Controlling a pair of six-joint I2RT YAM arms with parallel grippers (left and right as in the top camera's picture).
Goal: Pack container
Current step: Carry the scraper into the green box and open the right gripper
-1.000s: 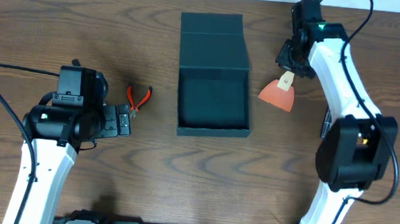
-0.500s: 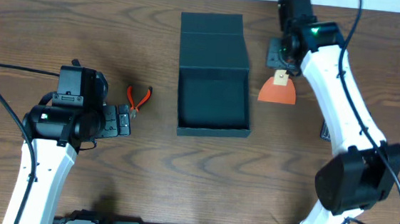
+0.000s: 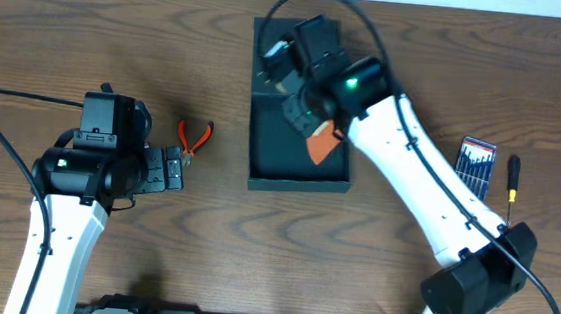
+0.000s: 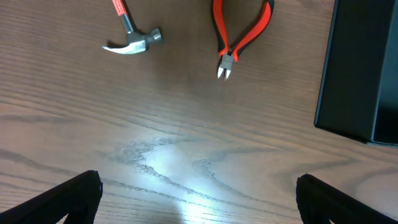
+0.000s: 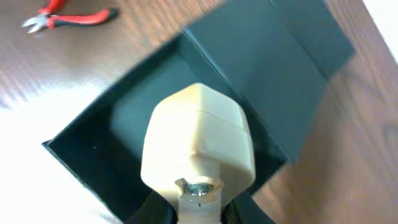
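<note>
The right pincer (image 3: 296, 110) is gripping a scraper (image 3: 324, 144) by its beige handle, hanging over the open container (image 3: 296, 185) at the far middle of the counter (image 3: 170, 28). The left pincer (image 4: 199, 198) is hovering wide open and empty, just nearer than the pliers (image 4: 231, 53).

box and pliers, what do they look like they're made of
Box: likely cardboard, matte dark teal; flat folded panels, creased flap, no shine. Pliers: bare metal jaws with a glint; red-orange grips with black, probably plastic or rubber coating.
</note>
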